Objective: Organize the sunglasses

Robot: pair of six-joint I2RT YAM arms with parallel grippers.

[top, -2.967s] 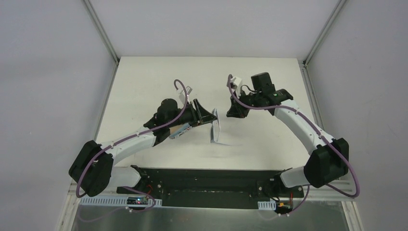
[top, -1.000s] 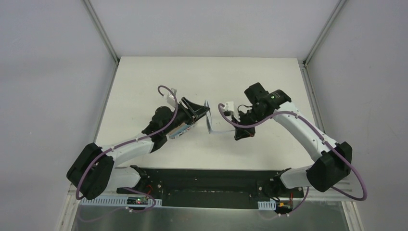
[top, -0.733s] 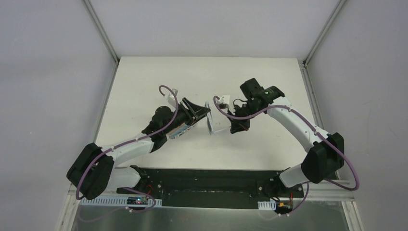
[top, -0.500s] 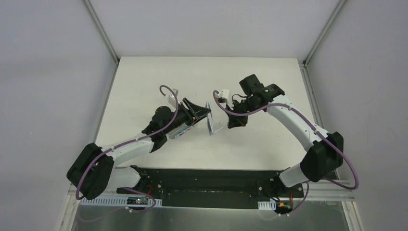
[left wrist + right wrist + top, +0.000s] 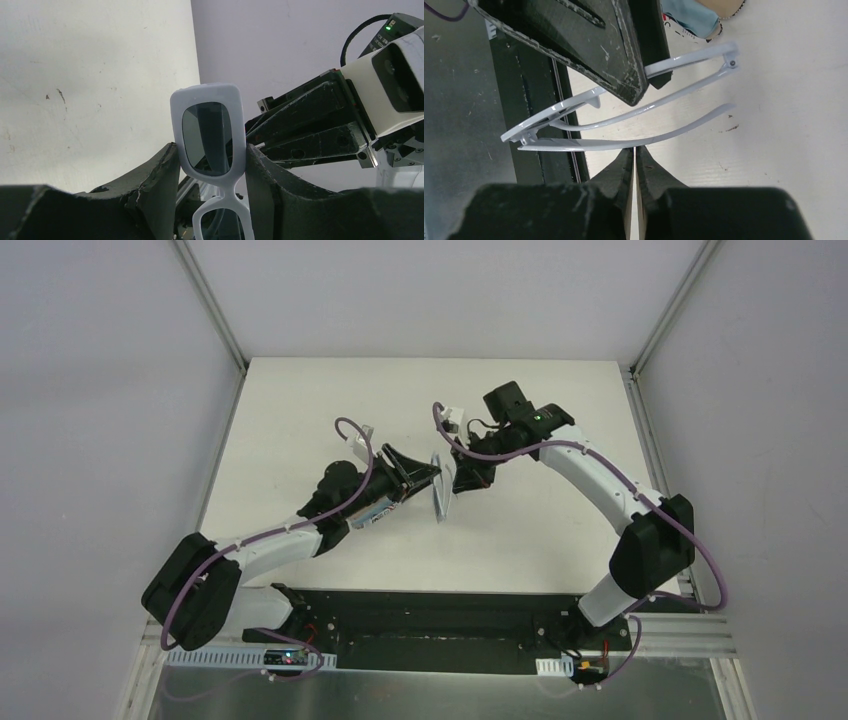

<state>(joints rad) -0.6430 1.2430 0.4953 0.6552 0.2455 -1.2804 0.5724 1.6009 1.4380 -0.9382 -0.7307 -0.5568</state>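
The white-framed sunglasses (image 5: 441,492) hang above the table between both arms. My left gripper (image 5: 430,480) is shut on the front frame, with one dark lens (image 5: 209,137) pinched between its two fingers (image 5: 160,170). My right gripper (image 5: 462,482) is shut and holds nothing. Its closed tips (image 5: 634,150) press against the outer white temple arm (image 5: 589,145), which lies across them. The other temple arm (image 5: 649,107) lies close behind the frame (image 5: 559,112). The left gripper's fingers (image 5: 589,40) fill the top of the right wrist view.
The printed case (image 5: 372,514) lies on the white table (image 5: 300,410), mostly hidden under the left arm. A corner of the light blue cloth (image 5: 689,17) shows beside it. The black base rail (image 5: 430,610) runs along the near edge.
My right gripper has moved left, up to the sunglasses. The temple arm that stuck out to the right is now swung in toward the frame. My left gripper has stayed shut on the frame.
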